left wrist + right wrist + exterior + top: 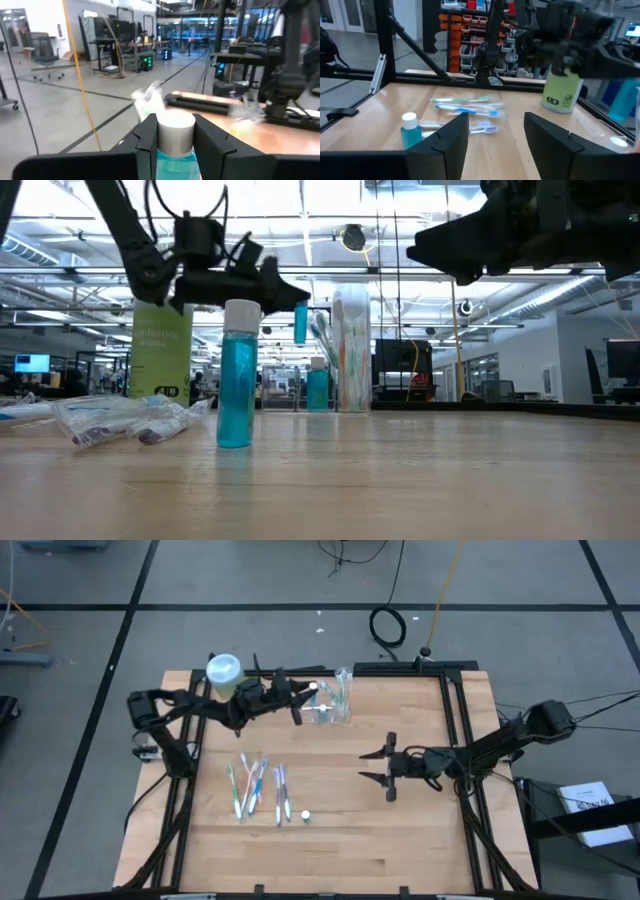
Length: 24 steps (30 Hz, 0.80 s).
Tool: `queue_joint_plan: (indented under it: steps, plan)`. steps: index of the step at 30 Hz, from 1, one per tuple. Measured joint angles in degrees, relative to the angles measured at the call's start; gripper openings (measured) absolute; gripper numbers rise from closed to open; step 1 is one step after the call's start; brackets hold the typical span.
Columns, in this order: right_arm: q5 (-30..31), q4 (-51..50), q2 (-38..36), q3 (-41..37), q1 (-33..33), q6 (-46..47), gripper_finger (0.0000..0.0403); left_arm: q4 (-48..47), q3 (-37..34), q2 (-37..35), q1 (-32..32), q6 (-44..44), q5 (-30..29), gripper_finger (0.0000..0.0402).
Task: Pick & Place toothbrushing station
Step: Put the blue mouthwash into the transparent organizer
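The clear toothbrushing station (343, 692) stands upright at the table's far middle, with brushes in it; it also shows in the low view (350, 350). My left gripper (303, 700) is just left of it, shut on a small blue bottle with a white cap (300, 323). A second small blue bottle (317, 385) stands inside the station. A third (305, 815) stands at the near middle. My right gripper (385, 767) is open and empty above the table's right middle. My left gripper pinches the small blue bottle between its two fingers, by its white cap (175, 131). The fingers come about level from the table's left. The bottle is upright and lifted clear of the table.
A light-green bottle with a white cap (224, 673) stands at the far left behind my left arm. Several wrapped toothbrushes (260, 790) lie at the near left. A black frame (455, 710) runs along the table's right and far edges.
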Motion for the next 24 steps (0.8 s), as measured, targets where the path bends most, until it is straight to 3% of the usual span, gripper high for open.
queue_joint_plan:
  steps: [11, 24]
  plan:
    - [-0.07, -1.86, -0.22, 0.00, -1.24, 0.32, 0.0183, 0.01, 6.70, 8.92, 1.90, -1.43, 3.11, 0.0087]
    - [-0.11, -1.80, -0.21, 0.00, -1.24, 0.40, 0.0183, 0.65, 6.71, 12.80, 1.90, -3.06, 3.09, 0.0087]
